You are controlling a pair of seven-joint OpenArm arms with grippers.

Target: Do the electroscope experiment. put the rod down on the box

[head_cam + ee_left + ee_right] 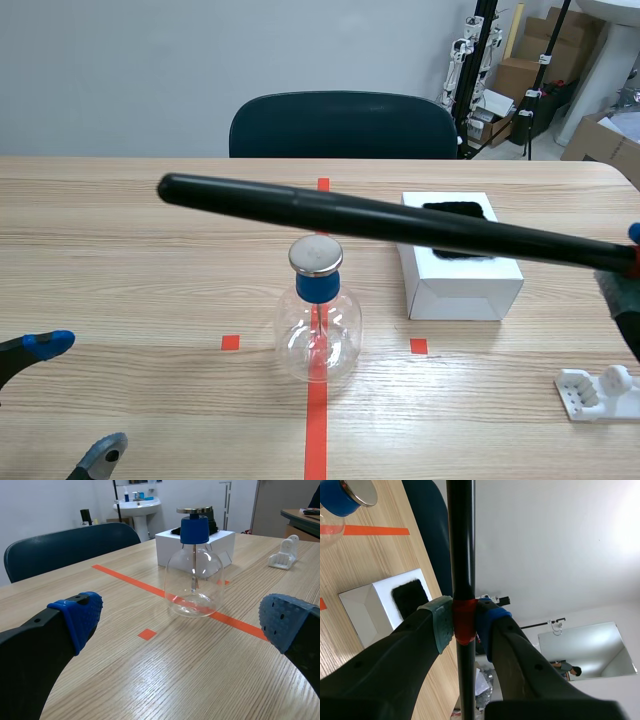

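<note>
rod (380, 222): we count one, crossing mid-frame, clamped in the right gripper (465, 622).
box (460, 255): one, centre-right, well apart from the table (120, 260) edges.
left gripper (182, 622): fingers apart, lower left.

Left arm (10, 365) is lying low at the near left corner. The left pincer (72, 400) is gaping wide, one finger farther and one nearer, the pads (45, 345) well apart and gripping nothing. Right arm (628, 310) is showing only as a dark sliver at the right edge. The right pincer (464, 622) is clamping the black rod (461, 540) at its red band, with the grey-green pad (441, 625) pressing one side and the blue pad (492, 625) pressing the other.
</note>
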